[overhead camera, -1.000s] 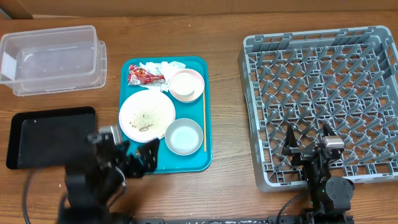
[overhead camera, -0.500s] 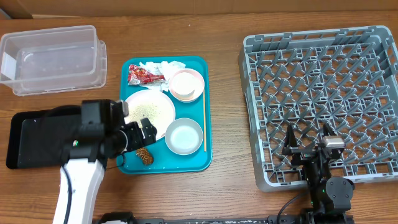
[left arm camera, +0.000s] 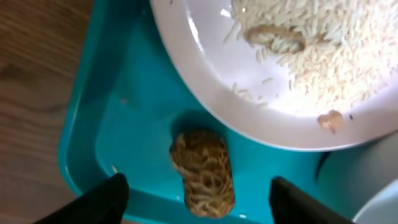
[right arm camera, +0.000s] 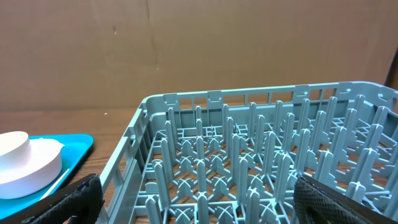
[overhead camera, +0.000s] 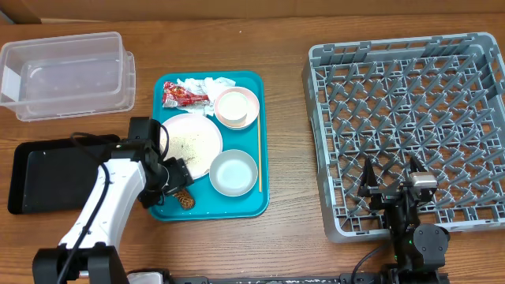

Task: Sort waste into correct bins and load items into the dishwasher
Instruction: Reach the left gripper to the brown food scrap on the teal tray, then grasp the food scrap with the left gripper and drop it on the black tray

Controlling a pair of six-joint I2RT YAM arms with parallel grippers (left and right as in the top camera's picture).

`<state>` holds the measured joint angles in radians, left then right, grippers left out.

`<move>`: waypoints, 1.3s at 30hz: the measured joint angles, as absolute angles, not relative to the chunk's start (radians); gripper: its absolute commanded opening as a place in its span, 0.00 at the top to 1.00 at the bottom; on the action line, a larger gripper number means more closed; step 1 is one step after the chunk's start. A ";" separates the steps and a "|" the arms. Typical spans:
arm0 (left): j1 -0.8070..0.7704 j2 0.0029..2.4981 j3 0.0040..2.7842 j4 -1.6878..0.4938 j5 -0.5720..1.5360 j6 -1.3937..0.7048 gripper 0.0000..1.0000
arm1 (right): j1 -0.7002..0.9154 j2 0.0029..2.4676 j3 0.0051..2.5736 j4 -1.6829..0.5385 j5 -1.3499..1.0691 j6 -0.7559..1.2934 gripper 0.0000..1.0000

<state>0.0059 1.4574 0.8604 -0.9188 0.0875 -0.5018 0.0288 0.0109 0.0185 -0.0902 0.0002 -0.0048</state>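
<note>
The brown lump (left arm camera: 202, 171) lies on the teal tray (left arm camera: 118, 124) beside the white plate (left arm camera: 249, 106), which holds rice-like crumbs (left arm camera: 317, 50). My left gripper (left arm camera: 199, 200) is open and empty, one finger on each side of the lump. In the overhead view it (overhead camera: 177, 186) hovers over the lump (overhead camera: 185, 199) at the tray's front left. Also on the tray are the plate (overhead camera: 189, 142), white tissue (overhead camera: 203, 84), the red-and-white wrapper (overhead camera: 180, 96), a pink bowl (overhead camera: 237, 108), a white bowl (overhead camera: 233, 172) and a wooden stick (overhead camera: 259, 154). My right gripper (overhead camera: 390, 188) is open and empty over the dish rack (overhead camera: 410, 118).
The clear tub (overhead camera: 67, 75) stands at the back left. The black tray (overhead camera: 47, 177) lies in front of it, partly under my left arm. The right wrist view shows the rack's pegs (right arm camera: 249, 155) below my right gripper (right arm camera: 211, 202) and the pink bowl (right arm camera: 25, 163) at far left.
My left arm has come down over the teal tray's front-left corner, and its open gripper is now at the brown lump. The right arm has not moved.
</note>
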 measured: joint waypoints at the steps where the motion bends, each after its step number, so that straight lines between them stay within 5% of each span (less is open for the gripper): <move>1: 0.006 1.464 0.859 -0.908 0.084 -0.507 0.25 | 0.029 0.011 0.019 -0.090 0.000 -0.005 0.00; 14: -0.131 1.615 0.842 -0.847 0.063 -0.578 0.27 | 0.029 0.011 0.019 -0.090 0.000 -0.005 0.00; 34: -0.131 1.626 0.839 -0.855 0.010 -0.645 0.50 | 0.029 0.011 0.019 -0.090 0.000 -0.005 0.00; 39: -0.131 1.626 0.839 -0.864 0.021 -0.653 0.63 | 0.029 0.011 0.019 -0.090 0.000 -0.005 0.00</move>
